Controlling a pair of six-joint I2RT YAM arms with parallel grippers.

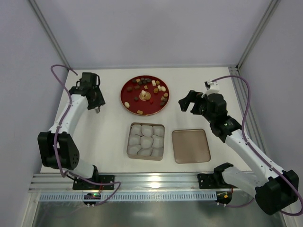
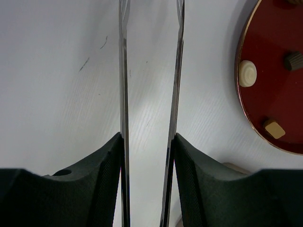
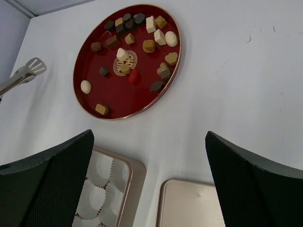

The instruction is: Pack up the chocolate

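Several small chocolates (image 1: pixel 147 86) in dark brown, tan and cream lie on a round red plate (image 1: pixel 130 97) at the back middle. They also show in the right wrist view (image 3: pixel 149 46), and a cream round one shows in the left wrist view (image 2: pixel 247 73). My left gripper (image 1: pixel 97 106) is left of the plate and shut on metal tongs (image 2: pixel 123 85), whose two blades stand apart over bare table. The tongs' tip shows in the right wrist view (image 3: pixel 28 68). My right gripper (image 1: pixel 189 105) is open and empty, right of the plate.
A gold square box (image 1: pixel 129 142) filled with crinkled white paper cups (image 1: pixel 146 141) sits in front of the plate. Its flat gold lid (image 1: pixel 191 145) lies to its right. White walls enclose the table on three sides.
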